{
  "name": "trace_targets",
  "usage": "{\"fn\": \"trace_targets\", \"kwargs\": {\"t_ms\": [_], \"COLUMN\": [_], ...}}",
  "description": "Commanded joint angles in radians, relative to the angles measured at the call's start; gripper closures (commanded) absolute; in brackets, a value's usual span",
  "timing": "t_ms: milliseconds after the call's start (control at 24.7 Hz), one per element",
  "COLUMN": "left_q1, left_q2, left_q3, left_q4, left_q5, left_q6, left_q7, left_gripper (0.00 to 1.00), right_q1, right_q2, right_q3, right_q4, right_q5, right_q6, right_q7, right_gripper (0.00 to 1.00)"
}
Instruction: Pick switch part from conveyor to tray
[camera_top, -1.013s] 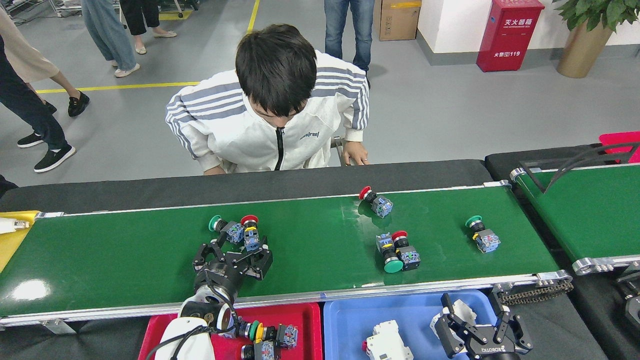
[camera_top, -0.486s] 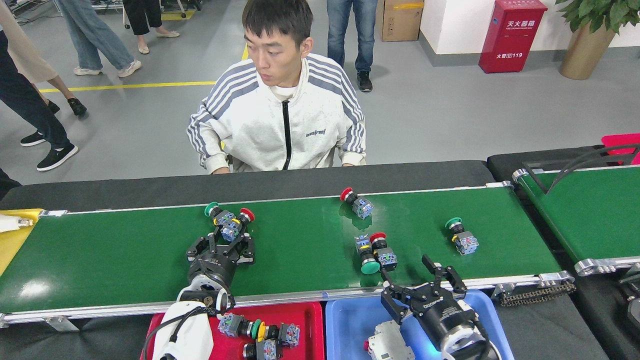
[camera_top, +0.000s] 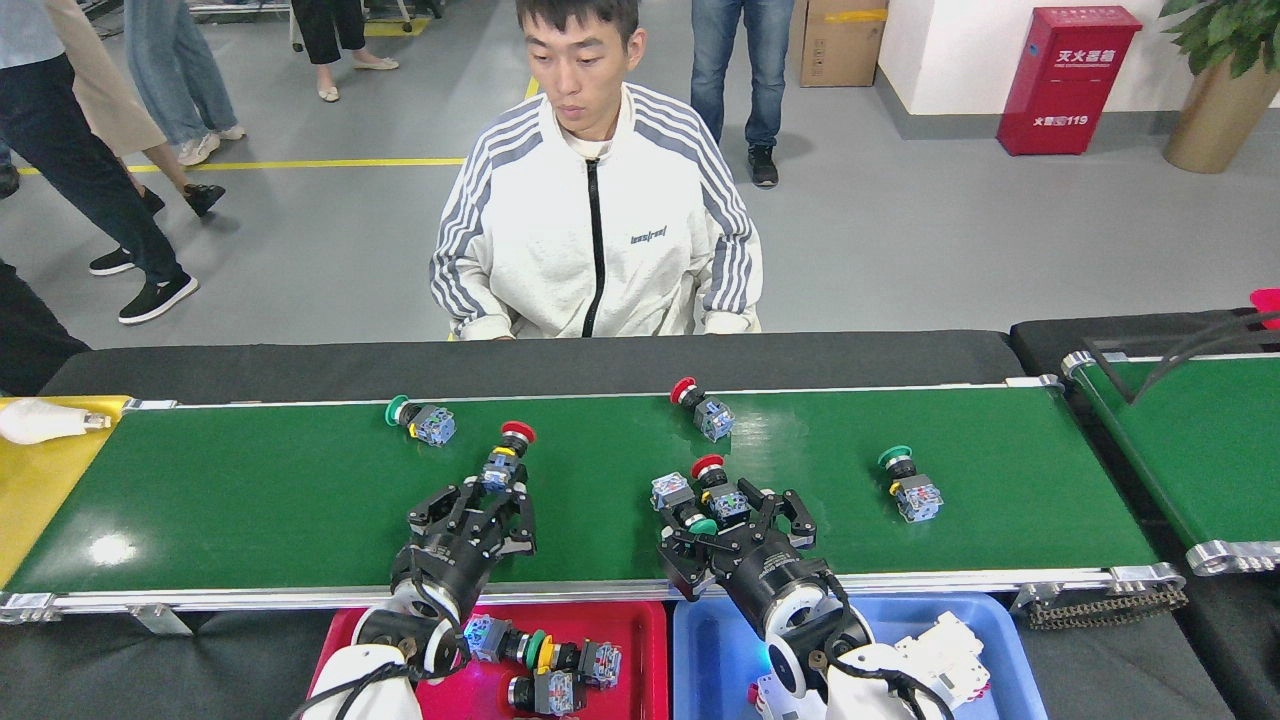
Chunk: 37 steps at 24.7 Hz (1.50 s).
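Observation:
The conveyor (camera_top: 250, 500) carries several switch parts. A red-capped switch part (camera_top: 506, 456) lies with its blue end just between the fingertips of my left gripper (camera_top: 488, 497), which is closed on it. A red-capped and a green-capped switch part (camera_top: 700, 492) lie side by side, and my open right gripper (camera_top: 735, 518) reaches over them with its fingers on either side. Other switch parts lie apart: a green-capped one (camera_top: 420, 420), a red-capped one (camera_top: 703, 408) and a green-capped one (camera_top: 908, 487). The red tray (camera_top: 645, 650) in front holds several switch parts (camera_top: 545, 662).
A blue tray (camera_top: 1010, 650) beside the red one holds white parts (camera_top: 945, 650). A person (camera_top: 600, 220) sits right behind the conveyor. A second green belt (camera_top: 1200, 450) stands at the right, a yellow tray (camera_top: 30, 480) at the left. People walk behind.
My right arm has swung from over the blue tray onto the belt, up to the pair of switch parts. The parts have drifted left. The red-capped part at my left gripper has separated from the green-capped one.

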Motion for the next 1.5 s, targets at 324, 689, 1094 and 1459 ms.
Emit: {"fn": "trace_targets", "kwargs": {"t_ms": [324,689,1094,1459], "left_q1": [0.215,0.263,0.298,0.042], "left_q2": [0.058,-0.010,0.005,-0.027], "left_q3": [0.035,0.317,0.425,0.105], "left_q4": [-0.267,-0.327,-0.300,-0.247], "left_q5": [0.005,0.005,0.005,-0.021], "left_q6": [-0.280,-0.060,0.087,0.199], "left_q7": [-0.004,-0.001,0.003,-0.173], "left_gripper": [0.01,0.01,0.01,0.01], "right_q1": [0.079,0.329,0.335,0.499], "right_q2": [-0.020,-0.051,-0.046,0.032], "right_q3": [0.008,0.039,-0.067,-0.745], "right_q4": [-0.148,-0.447,-0.475,-0.487], "right_q5": [-0.006,-0.003,-0.041,-0.080], "right_q6": [-0.061,-0.472,-0.469,-0.388], "right_q7": [0.009,0.011,0.009,-0.203], "right_gripper": [0.98,0.00,0.00,0.01]}}
